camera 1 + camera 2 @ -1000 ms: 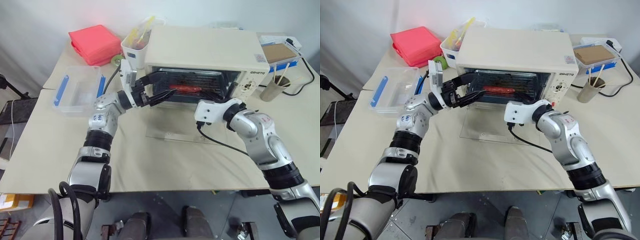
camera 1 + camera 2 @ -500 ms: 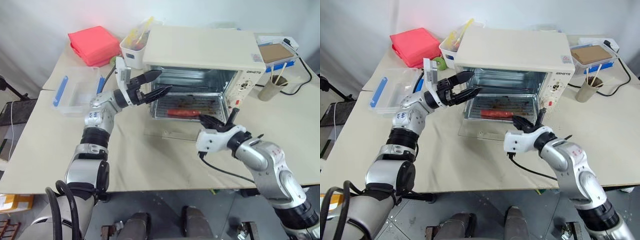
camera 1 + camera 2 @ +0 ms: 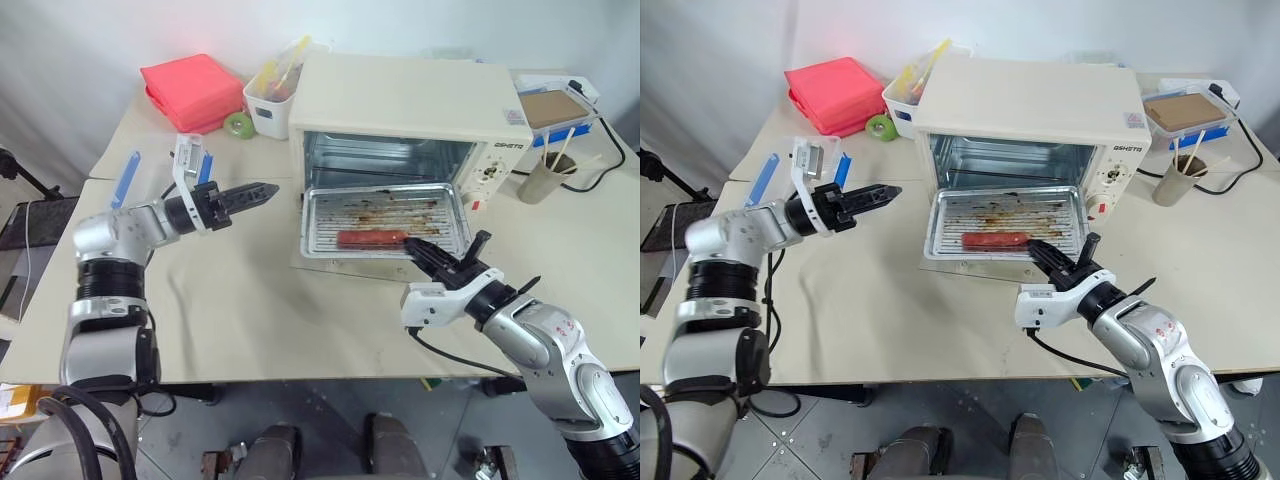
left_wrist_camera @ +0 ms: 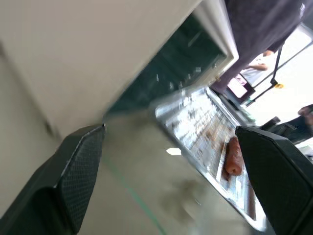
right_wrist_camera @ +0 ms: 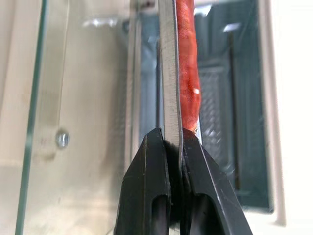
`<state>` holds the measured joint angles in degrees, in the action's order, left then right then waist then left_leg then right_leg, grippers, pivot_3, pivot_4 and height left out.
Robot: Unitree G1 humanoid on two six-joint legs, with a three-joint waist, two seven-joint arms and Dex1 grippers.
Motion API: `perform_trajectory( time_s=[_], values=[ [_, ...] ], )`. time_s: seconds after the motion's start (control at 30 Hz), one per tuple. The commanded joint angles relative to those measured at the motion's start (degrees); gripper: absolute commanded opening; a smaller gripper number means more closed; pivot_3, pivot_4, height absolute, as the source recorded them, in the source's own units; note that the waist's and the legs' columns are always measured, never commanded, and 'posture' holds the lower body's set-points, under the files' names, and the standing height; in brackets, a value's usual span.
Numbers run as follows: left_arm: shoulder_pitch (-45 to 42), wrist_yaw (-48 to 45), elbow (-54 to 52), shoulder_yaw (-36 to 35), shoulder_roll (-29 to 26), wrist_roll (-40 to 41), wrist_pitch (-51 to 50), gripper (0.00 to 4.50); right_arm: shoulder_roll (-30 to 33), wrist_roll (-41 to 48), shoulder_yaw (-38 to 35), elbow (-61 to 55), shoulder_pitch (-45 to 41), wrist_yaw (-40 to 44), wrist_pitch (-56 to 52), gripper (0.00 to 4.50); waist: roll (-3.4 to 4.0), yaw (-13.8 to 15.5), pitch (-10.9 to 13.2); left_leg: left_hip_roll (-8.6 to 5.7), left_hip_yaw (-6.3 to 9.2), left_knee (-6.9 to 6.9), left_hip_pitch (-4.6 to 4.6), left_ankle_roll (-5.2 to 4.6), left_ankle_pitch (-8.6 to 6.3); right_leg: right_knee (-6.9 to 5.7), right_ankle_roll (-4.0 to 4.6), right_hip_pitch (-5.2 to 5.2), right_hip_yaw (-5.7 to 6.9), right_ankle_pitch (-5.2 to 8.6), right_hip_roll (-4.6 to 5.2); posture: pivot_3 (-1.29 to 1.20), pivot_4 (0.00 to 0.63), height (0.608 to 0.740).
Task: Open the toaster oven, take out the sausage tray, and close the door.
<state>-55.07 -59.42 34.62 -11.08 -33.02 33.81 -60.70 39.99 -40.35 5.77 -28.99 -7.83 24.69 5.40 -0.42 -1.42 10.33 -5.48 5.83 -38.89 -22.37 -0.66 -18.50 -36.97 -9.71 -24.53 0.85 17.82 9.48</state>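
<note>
- Toaster oven [image 3: 405, 95]: cream box standing toward the back edge of the bench, right of centre; its cavity is open, with knobs and a red button on the right of its front.
- Door [image 3: 980, 262]: glass panel dropped flat onto the bench in front of the oven, hinged along its bottom edge.
- Sausage tray [image 3: 385, 218]: silver, ridged and grease-stained; drawn out of the cavity and lying over the lowered door, back edge at the oven mouth.
- Sausage [image 3: 372, 238]: one, reddish, lying crosswise near the tray's front edge.
- Right gripper [image 3: 425, 251]: fingers pinched together on the tray's front rim near its right corner; the right wrist view shows the thin metal edge between the two black fingers [image 5: 146, 181], with the sausage just behind it.
- Left gripper [image 3: 252, 194]: fingers spread wide, holding nothing; pointing level toward the oven, well apart from it, over bare bench left of the oven.
- Clear plastic box [image 3: 768, 178]: blue clips, near the bench's left edge, behind the left arm.
- Red folded cloth [image 3: 190, 88]: back left corner of the bench.
- White bin [image 3: 270, 100]: just beside the oven's left wall, holding colourful items.
- Paper cup [image 3: 545, 175]: to the right of the oven, with sticks in it.
</note>
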Motion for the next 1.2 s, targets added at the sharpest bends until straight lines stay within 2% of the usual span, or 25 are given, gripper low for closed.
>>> perform_trajectory(
  time_s=[0.03, 0.2, 0.33, 0.43, 0.73, 0.9, 0.93, 1.13, 1.17, 1.2],
  values=[
    [0.5, 1.5, -4.3, -0.4, -1.1, 4.0, -12.7, 4.50, -0.5, 0.3, -0.4, -0.2, -1.7, -1.4, 2.4, 0.01, 0.00, 0.0, 0.0, -0.01, 0.01, -0.01, 0.00, 0.00, 0.00, -0.01, 0.00, 0.01, -0.01, 0.00, 0.00, 0.00, 0.150, 0.740],
    [0.4, 6.3, -6.1, -4.6, 0.3, 6.9, -22.9, 4.50, -2.5, 1.0, 2.4, 2.6, -6.1, -1.0, 4.9, 0.01, 0.00, -0.2, 0.0, 0.02, 0.01, 0.00, 0.01, 0.03, -0.01, -0.02, 0.02, -0.02, -0.01, 0.01, 0.00, 0.00, 0.150, 0.740],
    [0.7, 12.5, -7.9, -11.9, 5.2, 9.2, -30.3, 4.50, -3.3, 2.6, 4.8, 5.4, -8.8, 0.7, 7.0, 0.01, 0.00, -0.2, 0.0, 0.04, 0.03, -0.02, 0.03, 0.08, -0.04, -0.02, 0.02, -0.02, -0.04, 0.01, -0.02, 0.00, 0.150, 0.740],
    [1.8, 16.3, -10.2, -14.4, 7.7, 10.3, -31.8, 4.50, -3.7, 3.3, 5.3, 6.3, -9.4, 1.0, 7.4, 0.01, -0.01, -0.1, 0.0, 0.03, 0.12, -0.08, 0.03, 0.11, -0.06, -0.02, 0.03, 0.00, -0.04, 0.01, -0.01, 0.00, 0.150, 0.740],
    [4.2, 23.9, -10.5, -16.5, 8.8, 15.0, -31.8, 1.74, -3.6, 3.4, 4.8, 7.2, -9.6, 1.0, 8.4, 0.00, -0.01, -0.2, 0.0, 0.03, 0.14, -0.04, 0.08, 0.16, -0.09, -0.03, 0.04, -0.03, -0.09, 0.01, -0.03, 0.00, 0.150, 0.740],
    [4.9, 31.8, -7.5, -19.9, 11.2, 18.8, -31.8, 0.21, -3.7, 3.0, 4.6, 7.3, -9.3, 0.5, 9.0, 0.00, -0.02, 0.0, 0.0, 0.03, 0.16, -0.08, 0.09, 0.16, -0.09, -0.03, 0.04, -0.02, -0.12, 0.00, -0.02, 0.00, 0.150, 0.740],
    [5.5, 32.7, -7.2, -19.4, 11.1, 20.8, -31.8, 0.02, -3.7, 3.1, 4.6, 7.4, -9.1, 0.6, 9.2, 0.00, -0.02, -0.1, 0.0, 0.02, 0.16, -0.07, 0.09, 0.16, -0.09, -0.03, 0.04, -0.02, -0.12, 0.00, -0.02, 0.00, 0.150, 0.740],
    [6.2, 42.0, -0.7, -18.9, 8.8, 34.3, -31.8, 0.02, -4.3, 7.6, 3.5, 7.2, -7.7, 2.4, 9.2, 0.00, -0.02, -0.1, 0.0, 0.05, 0.24, -0.03, 0.17, 0.18, -0.10, -0.04, 0.04, -0.03, -0.18, 0.00, -0.03, 0.00, 0.150, 0.740],
    [6.3, 43.7, 0.1, -18.8, 8.3, 36.0, -31.8, 0.00, -4.4, 8.3, 3.2, 7.0, -7.6, 2.7, 9.1, 0.61, -0.02, -0.2, 0.0, 0.05, 0.27, -0.03, 0.18, 0.18, -0.10, -0.04, 0.04, -0.03, -0.21, 0.00, -0.03, 0.00, 0.150, 0.740],
    [6.5, 45.3, 0.8, -18.6, 7.8, 37.9, -31.8, 0.00, -4.1, 8.9, 3.0, 6.8, -7.4, 3.0, 9.1, 0.82, -0.03, -0.2, 0.0, 0.04, 0.26, -0.04, 0.18, 0.18, -0.10, -0.04, 0.04, -0.03, -0.23, 0.00, -0.03, 0.00, 0.150, 0.740]
  ],
)
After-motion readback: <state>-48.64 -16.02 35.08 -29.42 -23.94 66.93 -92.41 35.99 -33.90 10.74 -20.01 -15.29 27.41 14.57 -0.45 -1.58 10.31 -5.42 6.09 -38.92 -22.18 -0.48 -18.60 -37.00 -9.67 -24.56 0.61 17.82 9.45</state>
